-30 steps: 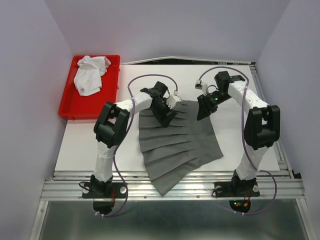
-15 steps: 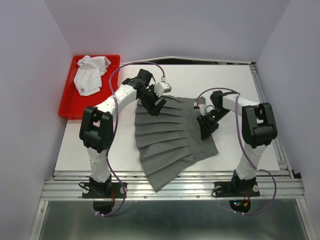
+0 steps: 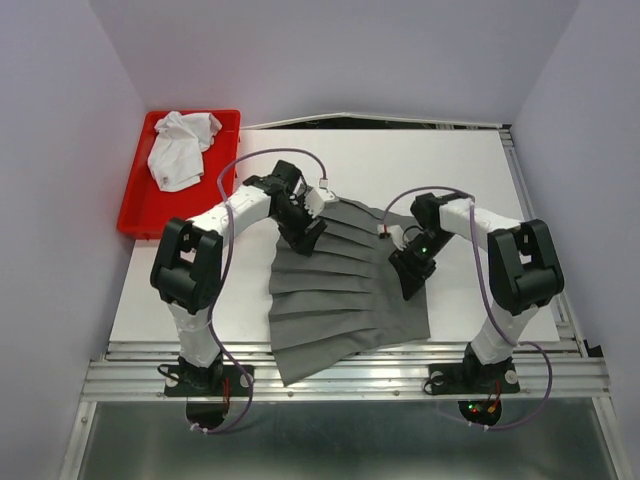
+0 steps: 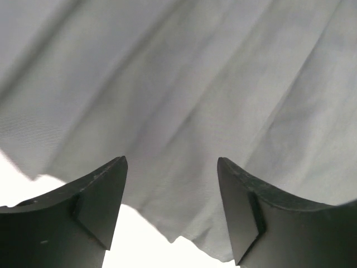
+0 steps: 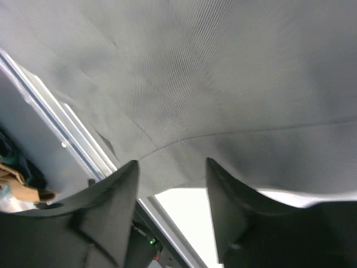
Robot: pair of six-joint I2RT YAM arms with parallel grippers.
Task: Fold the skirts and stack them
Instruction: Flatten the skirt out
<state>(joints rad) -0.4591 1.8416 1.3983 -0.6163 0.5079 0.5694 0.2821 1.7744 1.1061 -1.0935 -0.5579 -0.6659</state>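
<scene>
The dark grey pleated skirt [image 3: 345, 290] lies spread flat on the white table [image 3: 470, 170], its waist to the right and its hem to the left. My left gripper [image 3: 305, 232] is open at the skirt's back left edge. In the left wrist view the cloth [image 4: 195, 100] and its edge lie between the spread fingers [image 4: 95, 206]. My right gripper [image 3: 408, 272] is open over the skirt's right edge. The right wrist view shows the cloth [image 5: 223, 67] just past its fingertips [image 5: 117, 212]. The white skirt [image 3: 180, 145] lies crumpled in the red tray [image 3: 135, 215].
The red tray sits at the back left corner beside the left wall. A metal rail [image 3: 340, 365] runs along the table's near edge, and the skirt reaches it. Purple cables loop over both arms.
The skirt's near end has shifted to the left. My left gripper went toward the back, then came nearer again. My right gripper moved nearer along the right edge.
</scene>
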